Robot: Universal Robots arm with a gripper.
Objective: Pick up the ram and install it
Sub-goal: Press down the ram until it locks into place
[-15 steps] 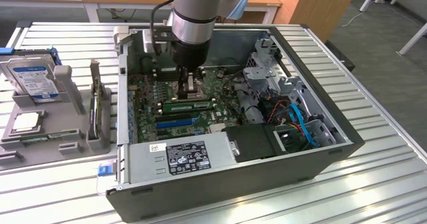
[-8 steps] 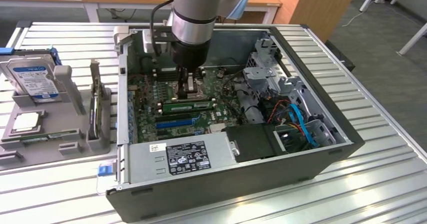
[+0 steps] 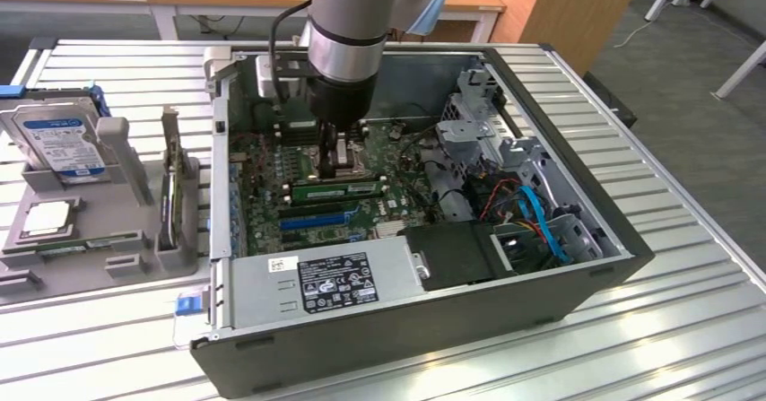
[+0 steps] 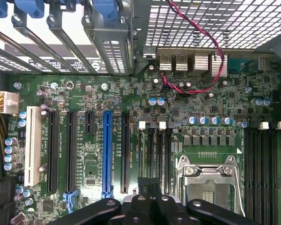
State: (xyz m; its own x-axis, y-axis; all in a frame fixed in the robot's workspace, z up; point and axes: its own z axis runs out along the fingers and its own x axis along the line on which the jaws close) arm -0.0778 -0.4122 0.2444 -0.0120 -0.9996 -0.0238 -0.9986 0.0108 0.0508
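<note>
The closed end effector (image 3: 339, 154) hangs inside the open computer case (image 3: 575, 275) on the ribbed metal table (image 3: 694, 329), its fingertips hidden against the motherboard (image 4: 178, 112).

Arm (image 3: 344, 24) vertical, end effector (image 3: 339, 161) pointing down, fingers closed

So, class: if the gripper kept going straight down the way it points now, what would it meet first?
Probably the ram seated in the motherboard just below the shut gripper; how close they are is unclear.
</note>
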